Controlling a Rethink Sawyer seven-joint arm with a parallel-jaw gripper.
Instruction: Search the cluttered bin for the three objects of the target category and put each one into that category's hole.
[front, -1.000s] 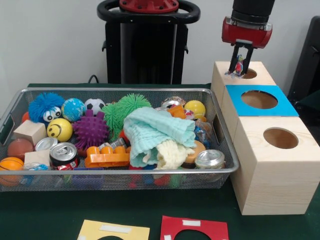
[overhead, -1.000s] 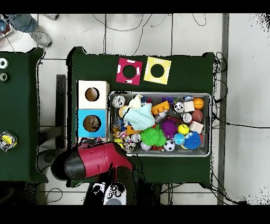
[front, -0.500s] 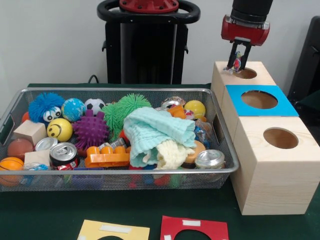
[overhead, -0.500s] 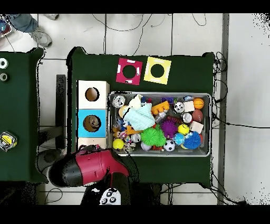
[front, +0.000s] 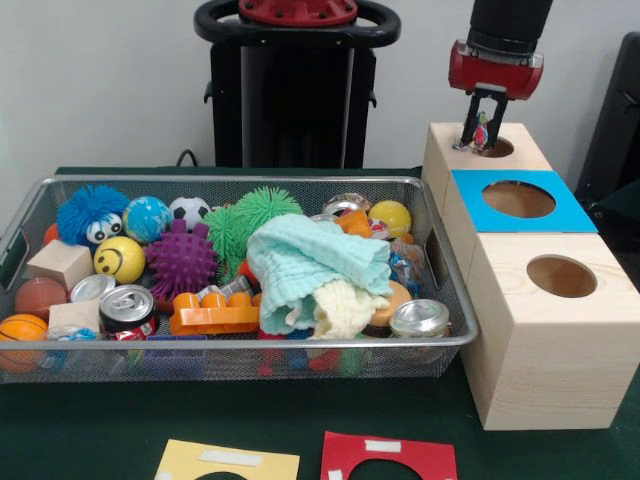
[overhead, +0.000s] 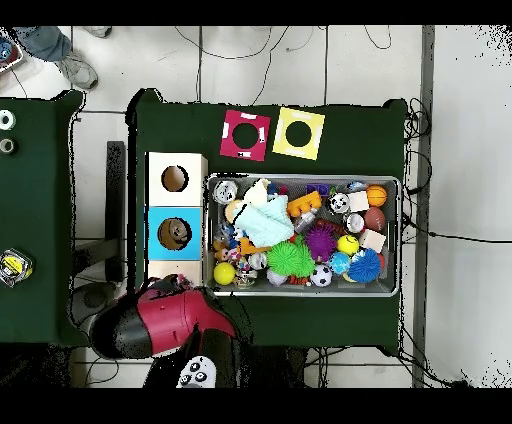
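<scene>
Fingers (front: 482, 128) pinch something small, perhaps a toy (front: 481, 133); details unclear.

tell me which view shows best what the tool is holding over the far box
The front view: the tool hangs over the far wooden box's hole with a small colourful item between its fingers. In the overhead view, the red arm covers that box and the item.

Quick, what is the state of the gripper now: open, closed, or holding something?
Gripper: closed on a small multicoloured object, held above the hole of the far wooden box.
</scene>
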